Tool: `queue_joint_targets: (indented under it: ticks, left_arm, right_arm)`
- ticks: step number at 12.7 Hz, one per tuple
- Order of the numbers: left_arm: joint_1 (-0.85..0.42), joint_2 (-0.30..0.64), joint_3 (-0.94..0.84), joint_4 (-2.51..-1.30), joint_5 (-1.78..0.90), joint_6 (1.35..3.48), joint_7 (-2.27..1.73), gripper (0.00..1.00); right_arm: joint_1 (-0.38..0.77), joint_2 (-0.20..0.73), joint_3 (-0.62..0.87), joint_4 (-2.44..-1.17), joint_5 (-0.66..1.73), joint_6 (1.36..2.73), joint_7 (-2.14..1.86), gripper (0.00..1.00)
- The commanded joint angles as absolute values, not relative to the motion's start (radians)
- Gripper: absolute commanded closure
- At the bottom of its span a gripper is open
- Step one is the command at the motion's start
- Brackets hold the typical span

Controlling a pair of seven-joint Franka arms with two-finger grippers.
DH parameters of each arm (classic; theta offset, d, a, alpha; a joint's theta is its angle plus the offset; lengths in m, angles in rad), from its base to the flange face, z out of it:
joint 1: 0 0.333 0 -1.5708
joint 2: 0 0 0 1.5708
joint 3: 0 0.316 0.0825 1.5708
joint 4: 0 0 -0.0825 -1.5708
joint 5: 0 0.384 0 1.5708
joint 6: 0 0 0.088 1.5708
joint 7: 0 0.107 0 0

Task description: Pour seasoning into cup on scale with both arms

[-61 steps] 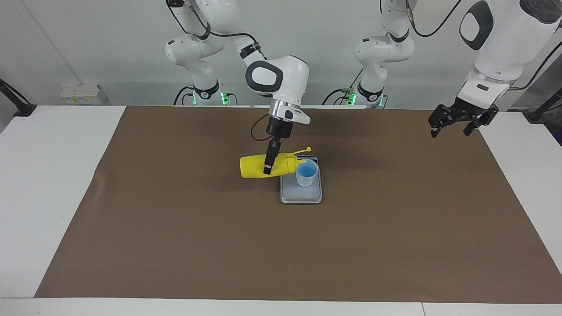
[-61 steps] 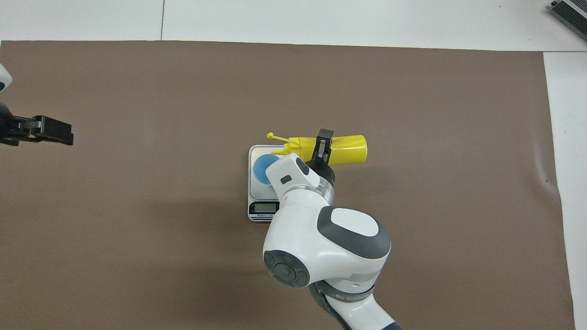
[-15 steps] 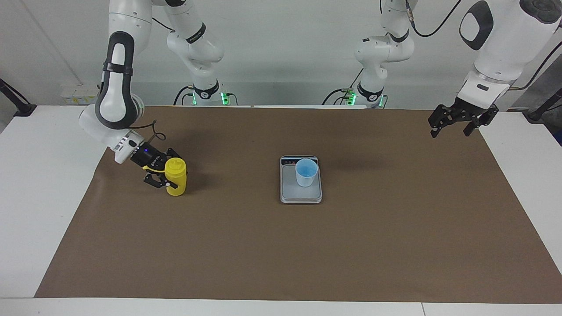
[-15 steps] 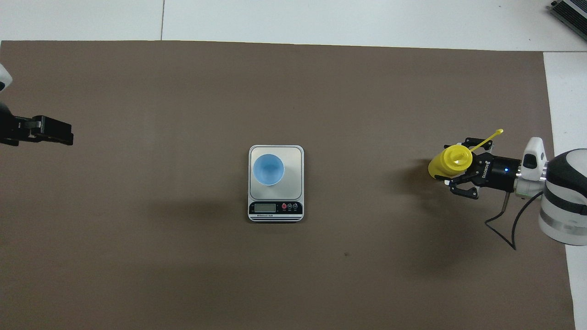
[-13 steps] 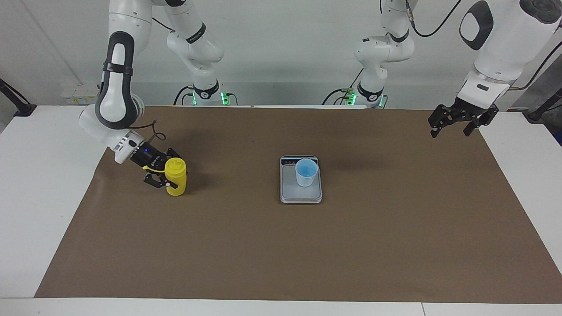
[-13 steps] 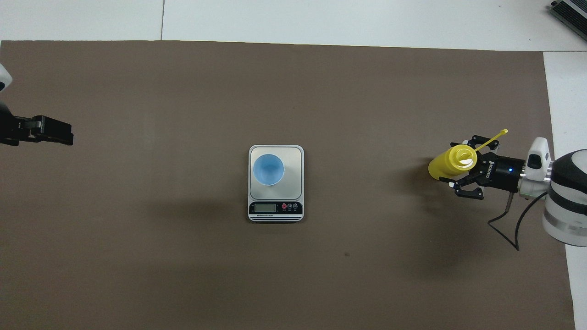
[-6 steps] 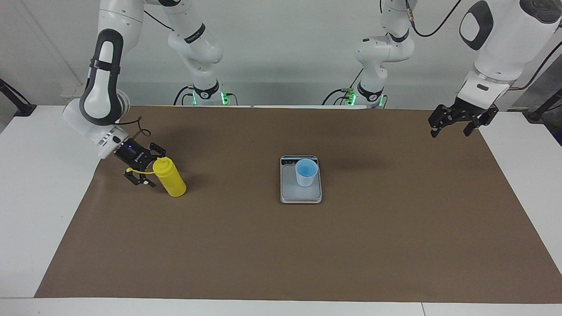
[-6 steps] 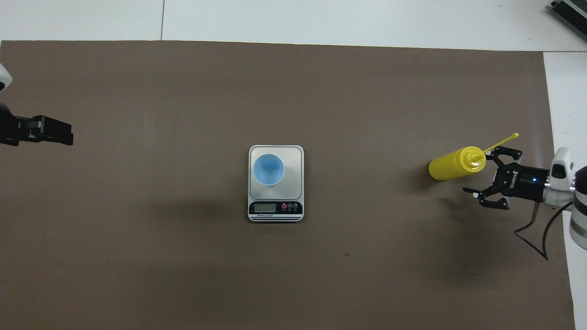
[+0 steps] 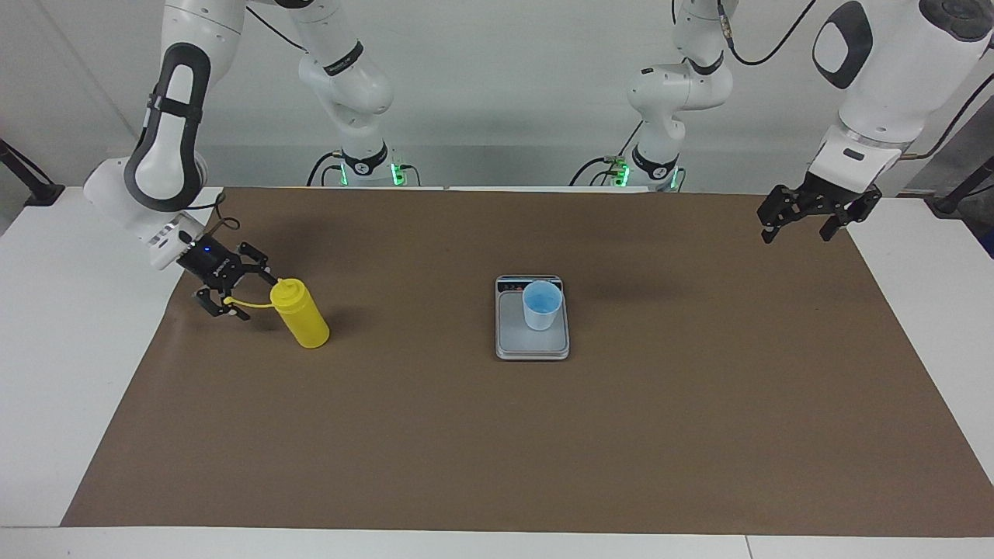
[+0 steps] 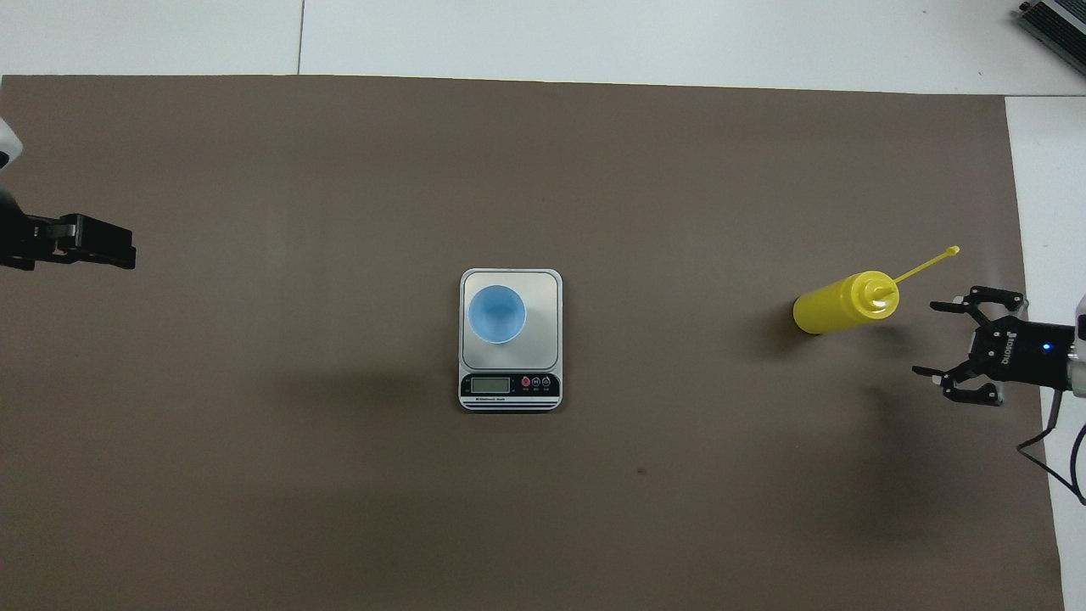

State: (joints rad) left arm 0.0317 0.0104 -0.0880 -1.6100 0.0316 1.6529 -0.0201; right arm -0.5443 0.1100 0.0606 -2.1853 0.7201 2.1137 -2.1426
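Note:
The seasoning, a yellow squeeze bottle [image 9: 303, 317] [image 10: 838, 304], stands upright on the brown mat toward the right arm's end of the table, its cap strap sticking out sideways. My right gripper [image 9: 252, 293] [image 10: 932, 338] is open just beside the bottle, apart from it and holding nothing. The light blue cup [image 9: 541, 304] [image 10: 496, 313] stands on the silver-grey scale [image 9: 514, 335] [image 10: 543, 293] in the middle of the mat. My left gripper [image 9: 796, 233] [image 10: 127, 253] waits open and raised over the mat's edge at the left arm's end.
A brown mat [image 9: 497, 435] covers most of the white table [image 9: 70, 341]. The scale's dark display strip [image 10: 509, 386] faces the robots. Nothing else lies on the mat.
My right gripper has drawn back from the bottle toward the right arm's end of the table. The bottle stays standing where it was let go. The left arm has not moved.

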Motion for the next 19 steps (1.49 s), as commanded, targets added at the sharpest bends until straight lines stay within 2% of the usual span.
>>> queue_joint_targets:
  ticks: [1, 5, 9, 13, 19]
  left_arm:
    - [0.038, 0.008, -0.094, -1.609, 0.037, 1.64, -0.029, 0.0]
    - [0.038, 0.008, -0.094, -1.609, 0.037, 1.64, -0.029, 0.0]
    - [0.038, 0.008, -0.094, -1.609, 0.037, 1.64, -0.029, 0.0]
    - [0.038, 0.008, -0.094, -1.609, 0.037, 1.64, -0.029, 0.0]
    - [0.038, 0.008, -0.094, -1.609, 0.037, 1.64, -0.029, 0.0]
  right_arm:
    - [-0.552, 0.029, 0.064, -2.186, 0.617, 2.085, -1.99, 0.0]
    - [-0.537, -0.096, 0.074, -2.183, 0.487, 2.077, -1.704, 0.0]
    - [-0.468, -0.185, 0.078, -2.165, 0.35, 1.996, -1.288, 0.0]
    - [-0.378, -0.192, 0.083, -2.044, 0.235, 1.867, -0.831, 0.0]
    - [-0.223, -0.175, 0.092, -1.912, 0.175, 1.841, -0.3, 0.0]
